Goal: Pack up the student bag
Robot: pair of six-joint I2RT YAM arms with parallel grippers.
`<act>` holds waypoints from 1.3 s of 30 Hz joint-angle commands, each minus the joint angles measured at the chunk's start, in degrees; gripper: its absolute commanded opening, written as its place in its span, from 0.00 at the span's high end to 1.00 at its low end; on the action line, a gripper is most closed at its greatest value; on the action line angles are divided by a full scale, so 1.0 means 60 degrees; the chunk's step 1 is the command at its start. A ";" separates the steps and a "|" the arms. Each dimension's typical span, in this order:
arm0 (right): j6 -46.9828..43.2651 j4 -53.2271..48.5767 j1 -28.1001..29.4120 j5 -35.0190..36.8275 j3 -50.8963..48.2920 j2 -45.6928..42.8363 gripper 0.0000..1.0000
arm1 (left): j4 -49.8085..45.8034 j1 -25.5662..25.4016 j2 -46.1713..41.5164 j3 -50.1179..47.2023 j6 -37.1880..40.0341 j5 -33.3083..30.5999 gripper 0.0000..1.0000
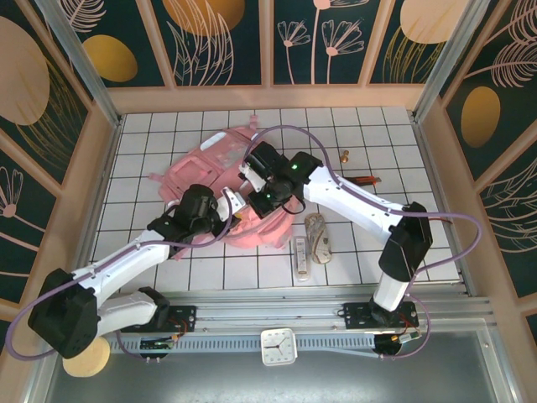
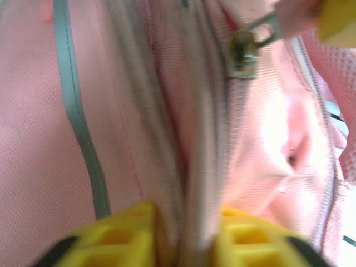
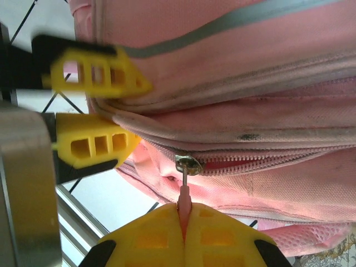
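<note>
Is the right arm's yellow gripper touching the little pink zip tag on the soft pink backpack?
Touching. The right wrist view shows the right gripper shut on the little pink zip tag of the soft pink fabric backpack, no gap.

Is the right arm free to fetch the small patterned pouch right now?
Probably not yet: its fingers pinch the zip pull of the pink fabric backpack; the small patterned pouch itself lies uncovered.

The tiled table (image 1: 394, 143) is brightly and evenly lit, with only soft shadows cast. In the left wrist view the pink bag (image 2: 44, 139) is blurred, and its right side is washed out.
</note>
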 commanded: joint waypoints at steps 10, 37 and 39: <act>-0.1944 -0.0220 -0.1419 0.0128 -0.0939 -0.0468 1.00 | -0.2316 0.0023 -0.1209 0.0285 0.0593 -0.0435 1.00; -0.1771 0.0174 -0.1106 -0.1083 0.1563 0.0421 1.00 | -0.1191 -0.0371 -0.0892 0.1247 -0.0215 -0.0041 0.01; -0.1728 0.0076 -0.1094 -0.1187 0.1718 0.0286 1.00 | -0.0790 -0.0652 -0.0480 0.1250 -0.0496 -0.0376 0.01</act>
